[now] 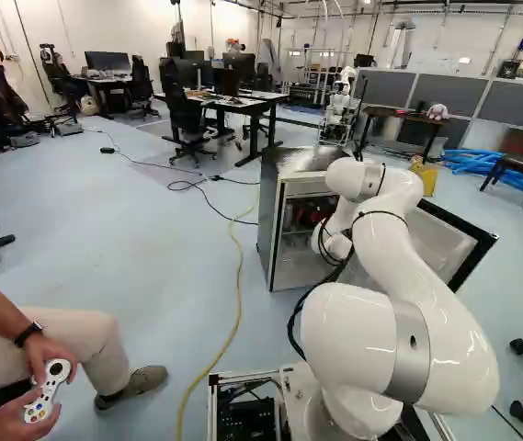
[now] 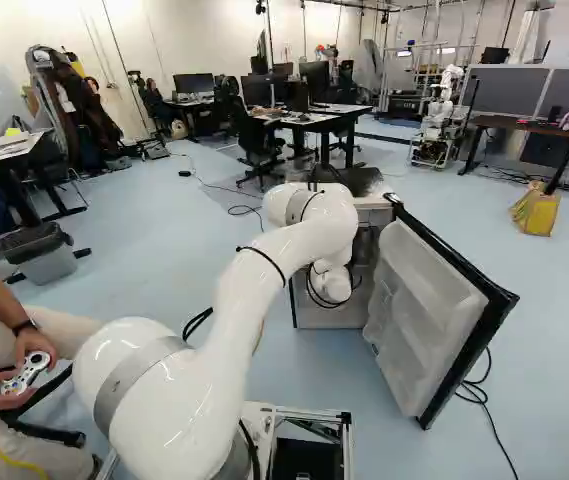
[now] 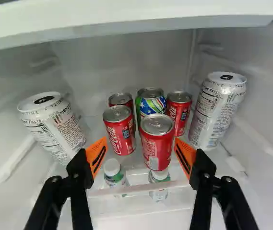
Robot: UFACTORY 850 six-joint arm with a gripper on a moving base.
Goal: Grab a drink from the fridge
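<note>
The fridge (image 1: 267, 220) stands with its door (image 2: 434, 320) swung out to the side. My arm reaches into it, and the base views hide the fingers. In the wrist view the gripper (image 3: 140, 143) is open, its orange pads apart. Just ahead, between the fingers' lines, stand a front red can (image 3: 156, 143) and another red can (image 3: 119, 132); neither is gripped. Behind them are a green-blue patterned can (image 3: 150, 103) and two more red cans (image 3: 179, 112) (image 3: 121, 99). Large white cans stand at either side (image 3: 54, 127) (image 3: 218, 110).
Two small white-capped bottles (image 3: 112, 172) (image 3: 159, 178) sit low between the fingers, by a clear shelf edge (image 3: 136, 189). The fridge's upper ledge (image 3: 136, 19) crosses above the cans. A yellow cable (image 1: 240, 276) lies on the floor; another robot (image 1: 339, 106) stands beyond the fridge.
</note>
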